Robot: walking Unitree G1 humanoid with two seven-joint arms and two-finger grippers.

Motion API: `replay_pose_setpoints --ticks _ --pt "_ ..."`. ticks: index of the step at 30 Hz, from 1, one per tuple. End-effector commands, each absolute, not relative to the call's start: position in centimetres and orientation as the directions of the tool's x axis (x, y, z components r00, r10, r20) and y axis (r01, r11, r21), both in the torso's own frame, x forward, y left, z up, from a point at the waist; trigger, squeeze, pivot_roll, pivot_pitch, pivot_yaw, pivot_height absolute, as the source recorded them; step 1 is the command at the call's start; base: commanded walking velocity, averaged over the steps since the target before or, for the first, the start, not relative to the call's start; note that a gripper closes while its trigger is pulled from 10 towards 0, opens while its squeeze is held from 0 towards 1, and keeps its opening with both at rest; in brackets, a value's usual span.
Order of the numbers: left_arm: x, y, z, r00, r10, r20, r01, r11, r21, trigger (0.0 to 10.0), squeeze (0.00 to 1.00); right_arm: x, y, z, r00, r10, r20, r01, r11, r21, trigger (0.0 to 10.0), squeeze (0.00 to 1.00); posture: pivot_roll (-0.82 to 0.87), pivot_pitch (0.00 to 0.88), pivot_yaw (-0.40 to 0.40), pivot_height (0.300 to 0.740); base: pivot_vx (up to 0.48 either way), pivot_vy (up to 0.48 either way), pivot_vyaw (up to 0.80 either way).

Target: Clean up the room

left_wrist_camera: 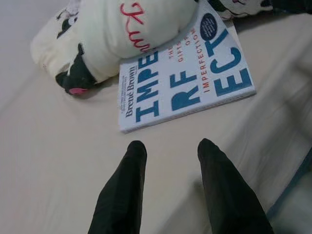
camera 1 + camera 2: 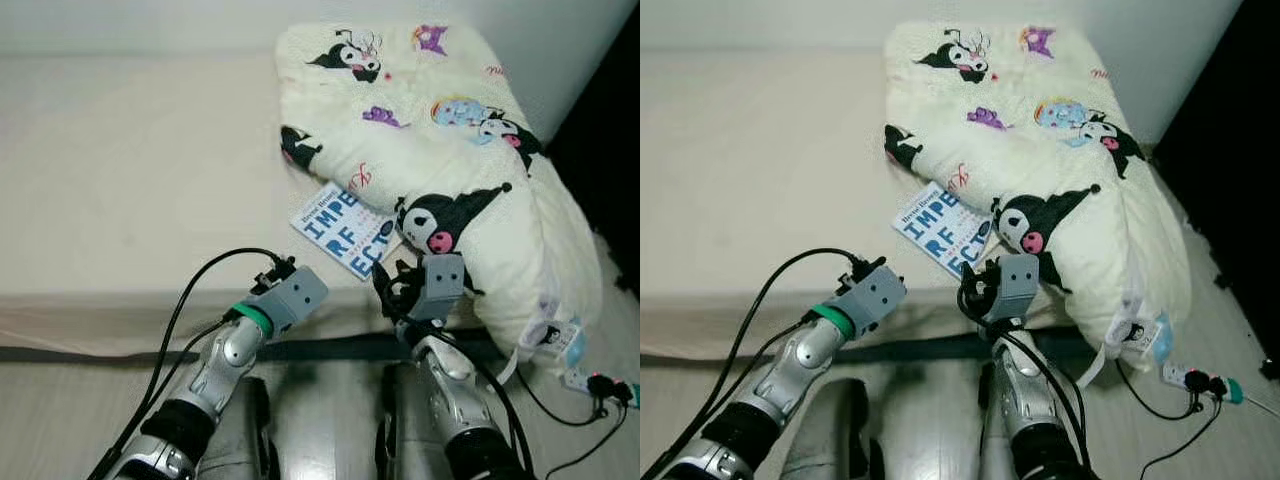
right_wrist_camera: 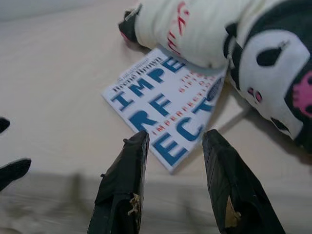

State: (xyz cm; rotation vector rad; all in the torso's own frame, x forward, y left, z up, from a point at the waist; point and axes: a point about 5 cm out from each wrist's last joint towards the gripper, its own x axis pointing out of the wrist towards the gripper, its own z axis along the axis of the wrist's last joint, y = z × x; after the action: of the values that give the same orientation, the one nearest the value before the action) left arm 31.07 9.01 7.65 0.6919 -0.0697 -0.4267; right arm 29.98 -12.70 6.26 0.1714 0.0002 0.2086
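Blue-lettered white paperback book (image 2: pixel 345 232) lies on the cream bed (image 2: pixel 120 180), one corner tucked under the cartoon-print cream duvet (image 2: pixel 450 150); we'd slide our right gripper (image 3: pixel 173 139), jaws spread like the left gripper's (image 1: pixel 168 146), probably under its free corner.

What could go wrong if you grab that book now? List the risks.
1. The book is partly pinned under the folded quilt, so pulling may drag the quilt along or bend the cover.
2. It lies flat on the bed near the edge, so the right gripper, open just short of its corner, may nudge it rather than get under it.
3. The left gripper, also open close by, could collide with the right one.
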Motion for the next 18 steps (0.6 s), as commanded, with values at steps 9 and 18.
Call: replay_pose_setpoints --ticks 9,18 --pt "32.1 7.7 7.7 0.900 -0.432 -0.055 0.290 0.500 0.816 10.0 0.00 29.7 -12.9 6.4 0.980 0.197 0.022 -0.198 0.959 0.202 10.0 0.00 -0.06 0.074 0.074 0.525 0.000 0.000 0.00" --pt "32.4 6.7 6.3 0.869 -0.484 -0.106 0.238 0.219 0.946 10.0 0.00 29.2 -14.0 6.7 0.990 0.139 0.030 -0.142 0.952 0.269 10.0 0.00 -0.10 0.099 0.065 0.500 0.000 0.000 0.00"
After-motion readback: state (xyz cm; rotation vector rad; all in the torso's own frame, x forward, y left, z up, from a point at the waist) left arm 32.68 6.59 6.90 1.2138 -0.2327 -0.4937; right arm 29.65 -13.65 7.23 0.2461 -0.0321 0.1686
